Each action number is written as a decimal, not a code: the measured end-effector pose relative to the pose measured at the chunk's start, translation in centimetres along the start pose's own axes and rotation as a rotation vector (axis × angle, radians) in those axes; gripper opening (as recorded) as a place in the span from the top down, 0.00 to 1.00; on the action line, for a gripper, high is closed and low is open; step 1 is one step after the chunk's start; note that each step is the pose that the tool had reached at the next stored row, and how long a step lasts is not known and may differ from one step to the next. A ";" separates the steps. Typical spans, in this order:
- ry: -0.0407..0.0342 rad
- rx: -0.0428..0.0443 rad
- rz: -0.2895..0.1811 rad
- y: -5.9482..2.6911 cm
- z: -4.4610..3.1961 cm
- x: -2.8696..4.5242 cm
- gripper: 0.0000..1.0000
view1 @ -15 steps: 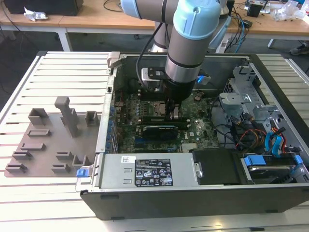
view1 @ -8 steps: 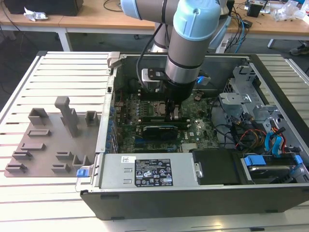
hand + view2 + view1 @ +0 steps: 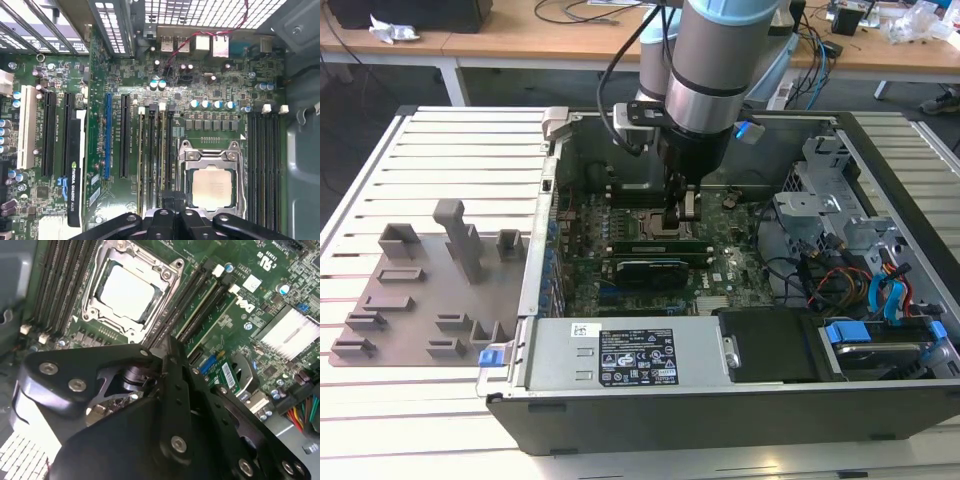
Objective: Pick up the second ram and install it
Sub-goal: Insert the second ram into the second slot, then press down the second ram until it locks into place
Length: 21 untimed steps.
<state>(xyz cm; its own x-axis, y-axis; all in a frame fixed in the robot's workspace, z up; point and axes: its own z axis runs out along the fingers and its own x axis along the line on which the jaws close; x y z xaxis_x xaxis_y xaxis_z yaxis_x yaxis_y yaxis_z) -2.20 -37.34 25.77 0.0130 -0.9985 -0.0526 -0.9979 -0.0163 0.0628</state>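
Observation:
The second ram (image 3: 162, 150) is a thin green stick standing in a long black slot beside the processor socket (image 3: 214, 185). Its green top edge (image 3: 202, 307) runs up to my fingertips. My gripper (image 3: 681, 230) reaches down into the open computer case and is shut on nothing, above the board next to the second ram (image 3: 655, 244). In both wrist views the black fingers (image 3: 175, 370) close to a point (image 3: 174, 212) over that slot row. How deep the stick sits is hidden by the gripper.
Another green stick (image 3: 141, 150) stands two slots over. A black graphics card (image 3: 650, 270) lies just in front of the slots. The power supply (image 3: 620, 352) and drive cage with cables (image 3: 840, 240) crowd the case. A grey holder tray (image 3: 430, 290) lies at the exterior view's left.

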 end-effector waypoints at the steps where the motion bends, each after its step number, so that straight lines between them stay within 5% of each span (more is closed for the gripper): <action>1: -0.0001 0.0001 0.000 0.00 0.00 0.00 0.90; 9: 0.0006 -0.0002 0.000 -0.27 0.14 -0.03 0.90; 14: 0.0003 -0.0151 0.001 -4.62 1.82 -0.26 0.90; 19: 0.0003 -0.0166 0.001 -5.19 2.56 0.13 0.90; 21: 0.0007 -0.0166 0.001 -5.18 2.00 0.10 0.90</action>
<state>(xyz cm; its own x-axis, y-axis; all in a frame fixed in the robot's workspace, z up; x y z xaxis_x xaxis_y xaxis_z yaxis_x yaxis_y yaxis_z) 2.84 -37.25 23.44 0.0120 -0.9986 -0.0518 -0.9967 -0.0161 0.0794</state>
